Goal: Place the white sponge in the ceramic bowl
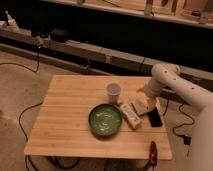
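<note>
My tool (145, 102) hangs at the white sponge (138, 107), likely to carry it to the ceramic bowl (94, 119); I cannot tell its grip.

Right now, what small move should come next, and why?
Probably lower the hand around the sponge. The hand is at the sponge, which seems to lie on the table, with the white bar between it and the bowl.
</note>
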Controlling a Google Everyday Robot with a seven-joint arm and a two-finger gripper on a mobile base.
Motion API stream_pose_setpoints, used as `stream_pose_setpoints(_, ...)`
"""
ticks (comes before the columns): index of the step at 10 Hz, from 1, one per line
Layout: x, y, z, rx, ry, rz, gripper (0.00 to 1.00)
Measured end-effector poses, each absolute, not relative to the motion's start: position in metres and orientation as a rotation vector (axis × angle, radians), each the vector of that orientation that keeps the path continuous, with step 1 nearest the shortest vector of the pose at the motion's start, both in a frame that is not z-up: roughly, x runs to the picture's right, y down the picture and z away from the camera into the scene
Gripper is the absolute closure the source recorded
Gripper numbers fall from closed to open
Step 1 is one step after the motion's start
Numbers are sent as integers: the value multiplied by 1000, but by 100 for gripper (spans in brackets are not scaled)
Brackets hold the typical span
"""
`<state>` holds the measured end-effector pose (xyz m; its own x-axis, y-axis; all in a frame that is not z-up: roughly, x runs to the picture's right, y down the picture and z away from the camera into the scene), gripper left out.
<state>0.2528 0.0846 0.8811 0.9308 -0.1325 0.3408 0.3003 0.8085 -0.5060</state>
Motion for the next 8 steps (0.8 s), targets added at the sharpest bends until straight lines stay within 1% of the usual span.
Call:
stream_pose_setpoints(3, 251, 90, 902, -595, -304, -213, 20)
stream_pose_setpoints(8, 246, 116, 916, -629, -289, -179, 21)
